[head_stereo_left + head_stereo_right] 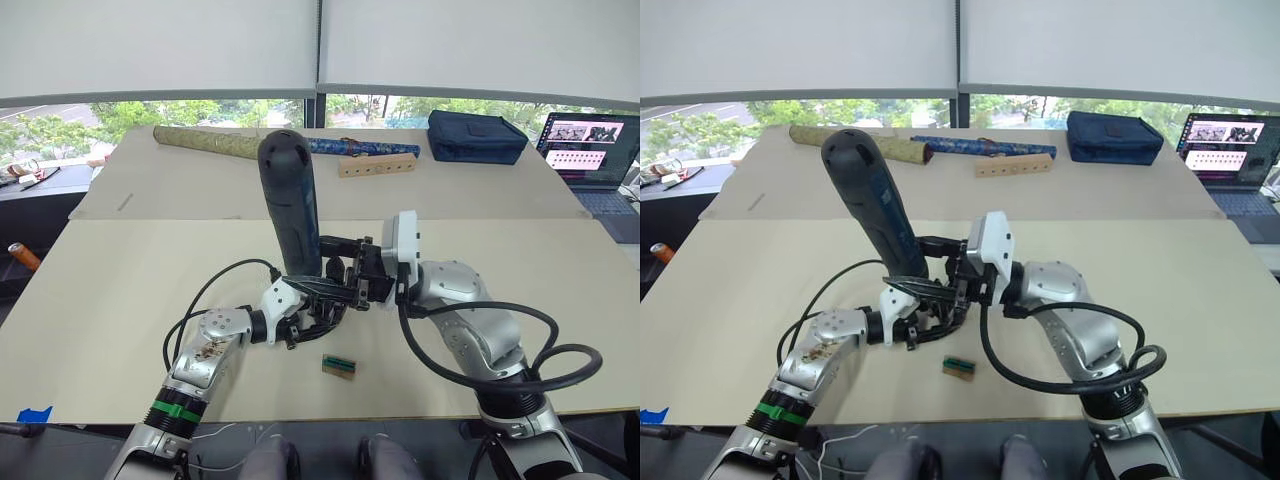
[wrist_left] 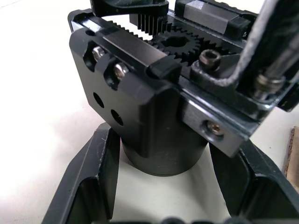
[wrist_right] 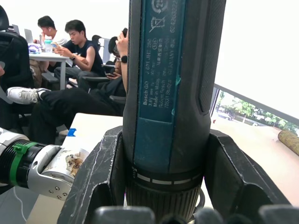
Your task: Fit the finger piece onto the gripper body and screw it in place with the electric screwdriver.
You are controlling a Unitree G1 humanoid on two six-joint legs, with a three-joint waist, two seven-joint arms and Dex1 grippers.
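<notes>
The electric screwdriver [image 1: 291,200], a thick dark cylinder, stands nearly upright over the table's middle, bit end down. My right gripper [image 3: 166,140] is shut around its lower barrel [image 3: 163,93], one finger on each side. Just below it sits the gripper body [image 2: 140,107], a black block with gears, two screws and two empty holes on a round base. My left gripper [image 2: 163,149] is shut on that base, fingers [image 2: 93,182] flanking it. In the left eye view both grippers meet at the body [image 1: 325,295]. The finger piece is hidden among the black parts.
A small green-and-brown block [image 1: 339,366] lies near the front edge. At the back lie a patterned roll [image 1: 210,142], a blue roll [image 1: 370,147], a wooden strip with holes [image 1: 376,165], a dark bag [image 1: 476,136] and a laptop [image 1: 595,150]. Several people [image 3: 70,46] sit behind.
</notes>
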